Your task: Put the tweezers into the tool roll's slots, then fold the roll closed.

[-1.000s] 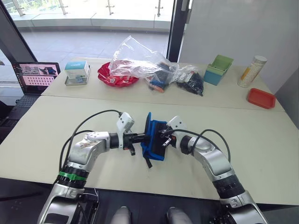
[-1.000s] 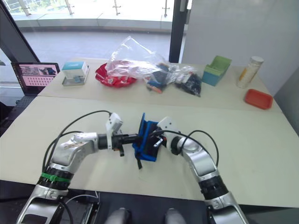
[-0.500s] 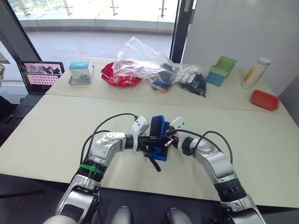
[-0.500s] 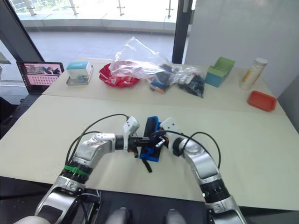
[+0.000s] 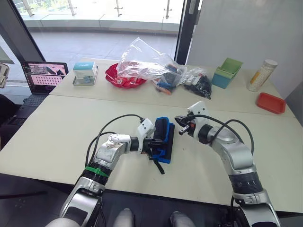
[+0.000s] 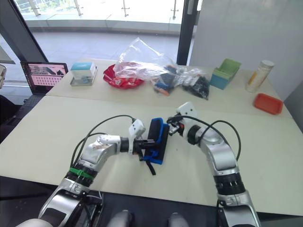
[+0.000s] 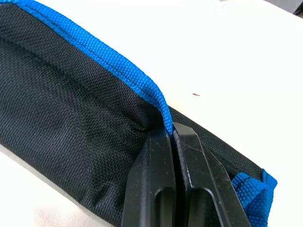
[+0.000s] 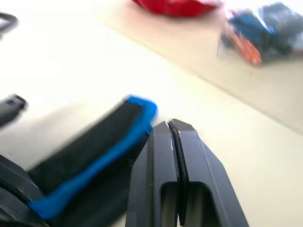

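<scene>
While the tool roll (image 5: 162, 140) lies folded over on the pale surface (image 5: 57, 132) in front of you, your left tool (image 7: 173, 137) pinches its blue-bound edge, fingers pressed tight on the fabric. Your right tool (image 8: 170, 126) hangs just beside the roll's far end, apart from it, its 2 fingers closed together on nothing.

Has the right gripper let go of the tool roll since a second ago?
Yes. The right gripper, shut on nothing, has pulled back off the tool roll toward the far table seam, while the left gripper pinches the roll's blue edge.
</scene>
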You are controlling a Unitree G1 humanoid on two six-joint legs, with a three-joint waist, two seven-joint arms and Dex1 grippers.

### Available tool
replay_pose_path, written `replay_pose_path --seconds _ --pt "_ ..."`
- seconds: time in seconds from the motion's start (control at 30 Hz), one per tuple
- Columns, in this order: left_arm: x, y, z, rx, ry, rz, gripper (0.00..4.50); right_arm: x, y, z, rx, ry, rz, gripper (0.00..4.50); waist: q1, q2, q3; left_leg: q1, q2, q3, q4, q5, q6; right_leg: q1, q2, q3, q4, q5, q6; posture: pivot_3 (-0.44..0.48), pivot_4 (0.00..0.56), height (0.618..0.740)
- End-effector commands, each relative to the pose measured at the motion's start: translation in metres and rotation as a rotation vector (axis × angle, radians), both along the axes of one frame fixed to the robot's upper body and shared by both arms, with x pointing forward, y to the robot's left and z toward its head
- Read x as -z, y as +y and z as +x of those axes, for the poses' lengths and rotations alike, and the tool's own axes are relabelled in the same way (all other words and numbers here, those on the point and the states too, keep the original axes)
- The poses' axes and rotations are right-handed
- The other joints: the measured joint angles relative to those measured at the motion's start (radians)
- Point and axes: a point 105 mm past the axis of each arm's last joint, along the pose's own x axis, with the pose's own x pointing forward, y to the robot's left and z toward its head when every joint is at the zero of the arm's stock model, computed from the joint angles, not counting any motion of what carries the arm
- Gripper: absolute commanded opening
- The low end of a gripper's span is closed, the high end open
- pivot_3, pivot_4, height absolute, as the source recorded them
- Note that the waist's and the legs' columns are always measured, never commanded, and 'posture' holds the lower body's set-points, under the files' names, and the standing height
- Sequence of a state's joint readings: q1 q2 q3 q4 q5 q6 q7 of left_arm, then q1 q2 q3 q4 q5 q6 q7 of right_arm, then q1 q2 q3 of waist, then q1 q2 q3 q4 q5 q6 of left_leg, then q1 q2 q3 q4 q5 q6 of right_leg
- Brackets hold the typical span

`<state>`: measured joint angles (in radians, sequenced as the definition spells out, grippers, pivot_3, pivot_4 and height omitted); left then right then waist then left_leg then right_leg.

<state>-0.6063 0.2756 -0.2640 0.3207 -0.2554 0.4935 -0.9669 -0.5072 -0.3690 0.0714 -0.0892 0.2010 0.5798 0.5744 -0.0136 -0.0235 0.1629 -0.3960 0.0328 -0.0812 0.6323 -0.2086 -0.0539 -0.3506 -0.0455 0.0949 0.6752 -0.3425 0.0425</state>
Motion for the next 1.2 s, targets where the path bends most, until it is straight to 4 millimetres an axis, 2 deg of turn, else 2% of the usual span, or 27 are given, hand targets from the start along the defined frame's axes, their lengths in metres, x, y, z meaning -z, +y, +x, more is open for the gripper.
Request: replay_pose_path --seconds 0.03,0.33,0.43,0.57,0.73,0.93,1.17,1.2 --pt "0.058 0.012 -0.017 -0.011 0.150 0.200 0.06 -0.012 0.018 -0.011 -0.119 -0.047 -0.013 0.00 0.000 0.000 0.000 -0.001 0.000 0.000 0.000 0.000 0.000 0.000 0.000 0.000 -0.001 0.000 0.000 0.000 0.150 0.723" --pt "0.064 0.016 -0.019 0.028 0.099 0.281 0.06 0.017 0.030 -0.017 -0.211 0.066 -0.162 0.00 0.000 0.000 0.000 -0.001 0.000 0.000 0.000 0.000 0.000 0.000 0.000 0.000 -0.002 0.000 0.000 0.000 0.150 0.723" --pt "0.066 0.018 -0.024 0.060 0.101 0.303 0.06 0.041 0.021 -0.015 -0.183 0.148 -0.279 0.00 -0.001 0.000 -0.001 0.000 0.000 0.000 0.000 0.000 0.000 0.000 0.000 0.000 -0.002 0.000 0.000 0.000 0.150 0.723" --pt "0.064 0.019 -0.024 0.068 0.085 0.293 0.06 0.068 0.007 -0.016 -0.125 0.289 -0.339 0.00 -0.004 -0.002 -0.009 0.002 0.000 0.000 -0.003 0.000 0.000 0.001 0.000 0.000 -0.002 0.000 0.000 0.000 0.150 0.723" --pt "0.048 0.022 -0.021 0.080 0.053 0.234 1.57 0.089 0.001 -0.018 -0.104 0.368 -0.368 0.00 -0.006 -0.003 -0.018 0.004 0.000 0.000 -0.005 0.000 0.001 0.003 0.000 0.000 -0.004 0.000 0.000 0.000 0.150 0.723" --pt "0.013 0.055 -0.023 0.076 -0.012 0.169 3.51 0.103 -0.001 -0.020 -0.103 0.414 -0.357 0.00 -0.029 -0.002 -0.020 0.006 0.002 0.000 -0.007 0.000 0.001 0.003 0.002 0.000 -0.004 0.000 0.000 0.000 0.150 0.723" --pt "-0.028 0.074 -0.022 0.069 -0.049 0.027 3.51 0.105 0.004 -0.023 -0.115 0.419 -0.330 0.00 -0.024 -0.003 -0.018 0.003 0.002 0.000 -0.006 0.000 0.000 0.001 0.001 0.000 -0.004 0.000 0.000 0.000 0.150 0.723" --pt "-0.031 0.074 -0.021 0.070 -0.059 0.015 2.97 0.105 0.004 -0.023 -0.116 0.419 -0.328 0.00 -0.024 -0.004 -0.017 0.003 0.002 0.000 -0.005 0.000 0.000 0.001 0.001 0.000 -0.004 0.000 0.000 0.000 0.150 0.723"
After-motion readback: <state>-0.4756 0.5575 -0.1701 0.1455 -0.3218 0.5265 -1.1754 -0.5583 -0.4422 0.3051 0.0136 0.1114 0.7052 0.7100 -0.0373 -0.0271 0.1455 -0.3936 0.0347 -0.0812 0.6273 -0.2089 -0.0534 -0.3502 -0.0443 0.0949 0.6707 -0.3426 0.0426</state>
